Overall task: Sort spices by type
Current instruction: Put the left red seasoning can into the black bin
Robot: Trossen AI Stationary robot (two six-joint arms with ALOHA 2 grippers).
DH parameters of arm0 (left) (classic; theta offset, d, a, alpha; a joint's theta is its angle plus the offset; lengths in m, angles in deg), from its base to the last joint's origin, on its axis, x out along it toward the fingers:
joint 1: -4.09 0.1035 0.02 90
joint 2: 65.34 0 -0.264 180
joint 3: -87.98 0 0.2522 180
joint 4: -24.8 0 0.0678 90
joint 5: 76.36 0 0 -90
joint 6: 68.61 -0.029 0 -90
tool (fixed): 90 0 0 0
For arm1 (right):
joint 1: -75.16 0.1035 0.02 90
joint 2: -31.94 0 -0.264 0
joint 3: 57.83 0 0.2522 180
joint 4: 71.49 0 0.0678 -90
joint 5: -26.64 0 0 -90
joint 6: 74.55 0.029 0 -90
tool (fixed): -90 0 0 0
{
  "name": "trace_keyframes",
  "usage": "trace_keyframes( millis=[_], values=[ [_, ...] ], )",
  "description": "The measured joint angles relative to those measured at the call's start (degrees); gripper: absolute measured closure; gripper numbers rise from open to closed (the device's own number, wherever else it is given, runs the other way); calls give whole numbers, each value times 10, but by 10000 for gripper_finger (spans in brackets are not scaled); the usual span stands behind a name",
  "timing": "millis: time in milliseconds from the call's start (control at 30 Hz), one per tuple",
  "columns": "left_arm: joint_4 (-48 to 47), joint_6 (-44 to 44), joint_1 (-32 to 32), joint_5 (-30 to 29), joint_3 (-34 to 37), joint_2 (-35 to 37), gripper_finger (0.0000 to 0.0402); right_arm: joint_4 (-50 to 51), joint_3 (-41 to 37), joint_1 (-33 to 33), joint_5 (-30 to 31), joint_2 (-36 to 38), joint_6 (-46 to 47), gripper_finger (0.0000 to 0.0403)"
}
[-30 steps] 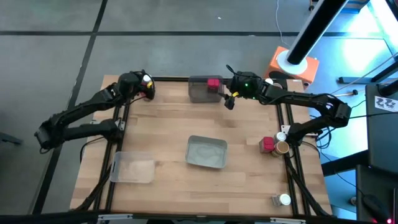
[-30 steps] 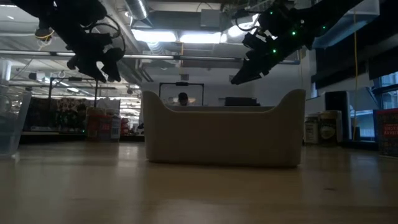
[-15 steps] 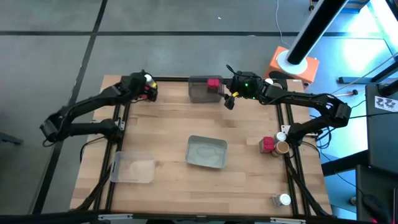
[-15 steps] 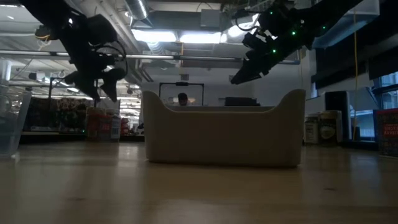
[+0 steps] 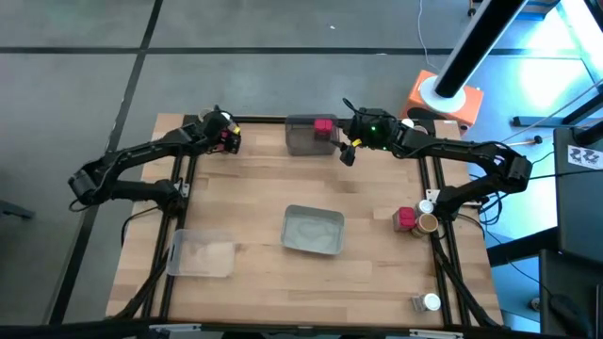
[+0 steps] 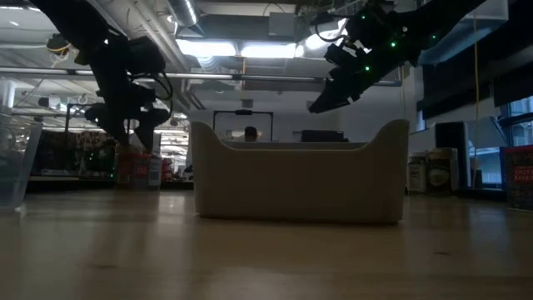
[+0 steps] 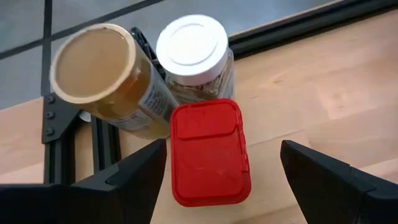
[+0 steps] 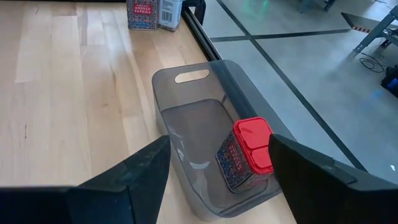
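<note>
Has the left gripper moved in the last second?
Yes. In the high view the left gripper has barely shifted; in the low view it has dropped lower, over the red jar.

In the low view the grey tray [image 6: 300, 171] hides whatever sits behind it, & the clear tray [image 6: 17, 162] is cut off at the pic's edge. Left wrist view: red jar [image 7: 208, 152] covers the lower parts of the tan-topped jar [image 7: 102, 74] & white-topped jar [image 7: 193, 53]; labels unreadable.
</note>
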Motion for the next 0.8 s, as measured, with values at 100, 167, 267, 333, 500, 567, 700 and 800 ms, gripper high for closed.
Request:
trace_keyframes(
  millis=[100,167,267,333,500,567,700,800],
  values=[
    [-1,0,0,2,0,-20,102,0,0,0,0,0,0,134],
    [0,2,4,2,0,-30,102,0,0,0,0,0,0,134],
    [0,5,11,3,0,-45,102,0,0,0,0,0,0,134],
    [0,5,16,3,0,-52,102,1,0,0,0,0,0,134],
    [0,0,19,3,0,-62,102,5,0,0,0,-3,0,134],
    [0,-2,19,5,0,-62,102,1,0,0,0,-5,0,134],
    [0,-6,19,13,0,-62,104,1,0,0,0,-6,0,134],
    [0,-11,19,15,0,-62,118,1,0,0,0,-6,0,134]
  ],
)
